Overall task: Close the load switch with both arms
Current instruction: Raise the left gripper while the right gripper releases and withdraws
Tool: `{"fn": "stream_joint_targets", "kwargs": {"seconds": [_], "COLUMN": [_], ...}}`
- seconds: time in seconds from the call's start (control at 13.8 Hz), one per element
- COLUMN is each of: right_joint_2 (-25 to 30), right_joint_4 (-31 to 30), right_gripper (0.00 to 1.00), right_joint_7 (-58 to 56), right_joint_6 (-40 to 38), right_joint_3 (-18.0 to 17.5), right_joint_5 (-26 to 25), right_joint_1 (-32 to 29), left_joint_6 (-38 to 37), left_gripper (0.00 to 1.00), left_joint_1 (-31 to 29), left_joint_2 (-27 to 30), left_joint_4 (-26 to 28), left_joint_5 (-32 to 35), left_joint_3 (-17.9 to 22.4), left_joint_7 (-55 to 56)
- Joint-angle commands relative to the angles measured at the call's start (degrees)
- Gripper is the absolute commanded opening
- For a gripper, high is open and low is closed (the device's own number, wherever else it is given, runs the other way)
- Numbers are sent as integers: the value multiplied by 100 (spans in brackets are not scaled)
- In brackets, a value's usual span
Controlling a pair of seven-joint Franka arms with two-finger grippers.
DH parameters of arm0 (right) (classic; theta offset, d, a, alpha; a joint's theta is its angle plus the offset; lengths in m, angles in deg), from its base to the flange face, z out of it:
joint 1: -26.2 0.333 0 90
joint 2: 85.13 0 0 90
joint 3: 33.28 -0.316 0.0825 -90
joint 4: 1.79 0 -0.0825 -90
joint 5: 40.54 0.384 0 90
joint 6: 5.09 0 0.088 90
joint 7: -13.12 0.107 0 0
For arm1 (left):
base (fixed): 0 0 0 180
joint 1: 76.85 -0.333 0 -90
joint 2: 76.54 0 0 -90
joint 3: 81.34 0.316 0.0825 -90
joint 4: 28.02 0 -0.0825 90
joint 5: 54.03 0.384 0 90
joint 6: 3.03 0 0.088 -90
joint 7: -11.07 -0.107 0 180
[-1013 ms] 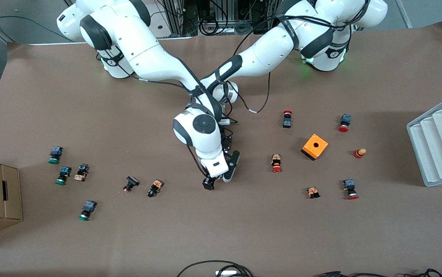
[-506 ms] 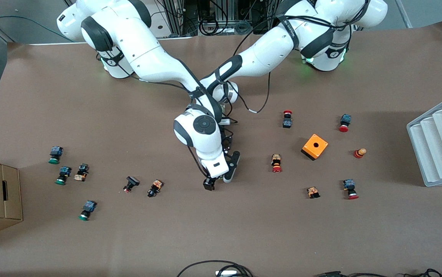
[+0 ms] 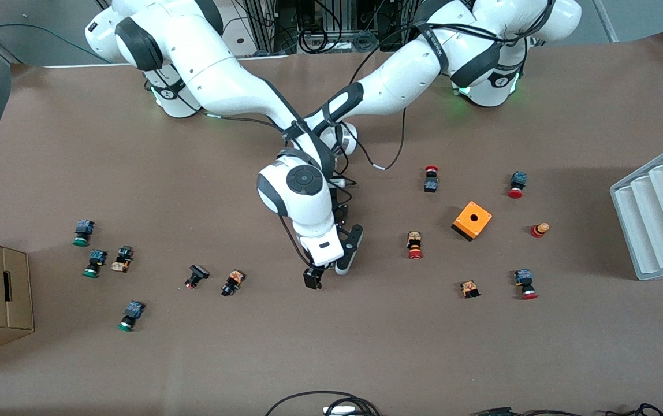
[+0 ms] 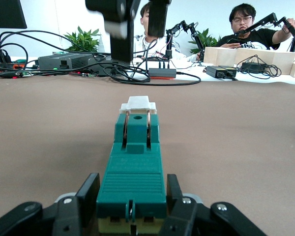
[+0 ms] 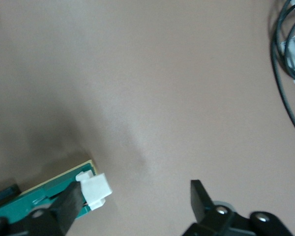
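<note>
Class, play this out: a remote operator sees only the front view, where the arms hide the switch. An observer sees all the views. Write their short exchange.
Operator: Is the switch held at all?
Observer: Yes, the left claw is shut on the green switch, with one finger on each long side.
Operator: And the right claw?
Observer: The right claw is open. One finger is right beside the white lever at the switch's end, the other over bare table.

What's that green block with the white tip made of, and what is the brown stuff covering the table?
The load switch looks like moulded plastic: matte green body with fine ribs, a smooth white lever piece, and two thin coppery metal strips. The table cover seems to be matte brown paper, though it could be a thin mat.
</note>
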Motion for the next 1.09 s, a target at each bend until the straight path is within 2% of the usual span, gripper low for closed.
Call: {"fn": "stream_joint_targets", "kwargs": {"seconds": [0.0, 0.14, 0.72, 0.87, 0.94, 1.01], "right_joint_2": [265, 511, 1548, 1698, 1759, 1838], "right_joint_4": [-36, -36, -45, -53, -62, -71], "right_gripper": [100, 100, 100, 100, 100, 100], "right_joint_7": [24, 24, 16, -11, -2, 16], "right_joint_6": [-244, -577, -2195, -2336, -2433, -2486], "right_joint_3": [-19, -10, 69, 69, 69, 69], "right_joint_5": [214, 478, 549, 671, 802, 1047], "right_joint_1": [-119, -259, -856, -1155, -1295, -1384], "left_joint_6": [-3, -3, -3, -3, -3, -3], "left_gripper": [62, 62, 62, 77, 81, 91], "left_joint_1": [62, 62, 62, 62, 62, 62], "left_joint_2": [-121, -121, -121, -121, -121, -112], "left_joint_4": [-63, -63, -63, -63, -63, -63], "left_joint_5": [88, 88, 88, 79, 79, 79], "left_joint_3": [95, 95, 95, 95, 95, 95], "left_joint_7": [132, 132, 132, 132, 132, 132]}}
